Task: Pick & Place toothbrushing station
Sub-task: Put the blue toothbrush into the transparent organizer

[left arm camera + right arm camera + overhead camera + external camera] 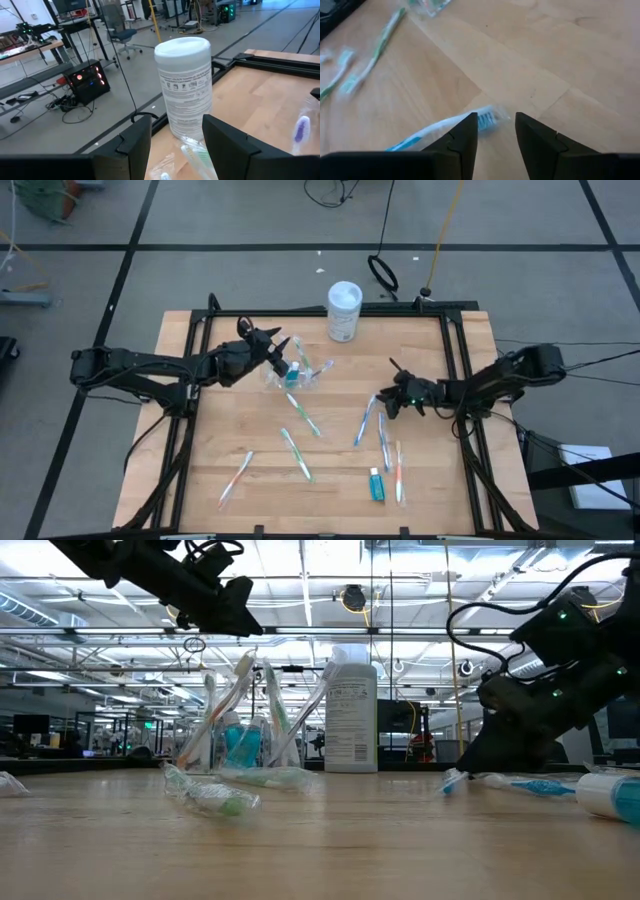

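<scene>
A wrapped green toothbrush (210, 797) lay loose beside the cup (285, 373), over which the spread left pincer (281, 350) hovered, while the spread right pincer (388, 402) straddled a blue toothbrush (440, 130) for pickup.

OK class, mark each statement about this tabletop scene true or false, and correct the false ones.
1. The clear cup holds a teal toothpaste tube and some toothbrushes. True.
2. The white canister lies on its side. False: it stands upright near the table's far edge.
3. The right gripper is low over the head of a blue toothbrush, fingers open. True.
4. All toothbrushes are in the cup. False: several lie on the table.
5. The left gripper is above the cup. True.
</scene>
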You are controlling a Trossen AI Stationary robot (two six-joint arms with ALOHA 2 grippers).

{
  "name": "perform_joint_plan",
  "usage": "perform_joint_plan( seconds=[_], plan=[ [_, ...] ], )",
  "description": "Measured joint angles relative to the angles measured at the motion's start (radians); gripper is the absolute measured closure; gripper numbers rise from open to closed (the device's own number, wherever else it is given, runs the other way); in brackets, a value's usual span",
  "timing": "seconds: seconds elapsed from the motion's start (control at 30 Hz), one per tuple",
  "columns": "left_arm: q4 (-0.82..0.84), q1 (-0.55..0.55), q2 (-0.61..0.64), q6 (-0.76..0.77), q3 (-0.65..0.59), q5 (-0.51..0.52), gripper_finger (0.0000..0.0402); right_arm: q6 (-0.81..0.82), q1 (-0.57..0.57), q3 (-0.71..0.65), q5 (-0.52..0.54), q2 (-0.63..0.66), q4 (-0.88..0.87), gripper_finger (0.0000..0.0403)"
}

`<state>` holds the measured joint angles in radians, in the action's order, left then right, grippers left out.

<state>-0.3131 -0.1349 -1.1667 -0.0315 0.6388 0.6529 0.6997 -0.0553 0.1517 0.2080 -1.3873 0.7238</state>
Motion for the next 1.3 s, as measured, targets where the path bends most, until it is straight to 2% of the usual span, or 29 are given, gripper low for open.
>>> perform_joint_plan(
  seconds=[0.2,0.3,0.4,0.6,0.73,0.87,1.0,1.1,1.2,1.3],
  plan=[
    [-0.003,-0.001,0.0,0.001,0.0,-0.001,0.0218,-0.018,0.005,0.063,0.028,-0.14,0.032,0.0265],
    [-0.003,-0.001,0.0,0.002,0.0,-0.001,0.0218,-0.06,0.006,0.105,0.035,-0.19,0.027,0.0274],
    [-0.002,-0.001,0.0,0.003,0.0,-0.001,0.0218,-0.099,0.006,0.148,0.036,-0.226,0.022,0.0302],
    [0.0,-0.001,0.0,0.003,0.0,-0.001,0.0218,-0.114,0.004,0.2,0.041,-0.269,0.015,0.0392],
    [0.004,0.0,0.0,0.009,0.0,-0.001,0.0218,-0.127,0.004,0.202,0.048,-0.255,0.017,0.0397],
    [0.005,0.0,0.0,0.014,0.0,-0.001,0.0218,-0.275,0.005,0.199,0.019,-0.194,0.138,0.0401],
    [0.005,0.0,0.0,0.014,0.0,-0.001,0.0218,-0.429,0.005,0.201,-0.039,-0.165,0.431,0.0402],
    [0.004,0.0,0.0,0.011,0.0,-0.001,0.0218,-0.52,0.004,0.223,-0.031,-0.161,0.618,0.0402],
    [-0.016,0.0,0.0,0.005,0.0,-0.001,0.0218,-0.628,-0.012,0.302,-0.03,-0.164,0.618,0.0402],
    [-0.051,0.0,0.0,-0.05,0.0,-0.001,0.0218,-0.763,-0.018,0.442,-0.028,-0.178,0.518,0.0402]
  ],
)
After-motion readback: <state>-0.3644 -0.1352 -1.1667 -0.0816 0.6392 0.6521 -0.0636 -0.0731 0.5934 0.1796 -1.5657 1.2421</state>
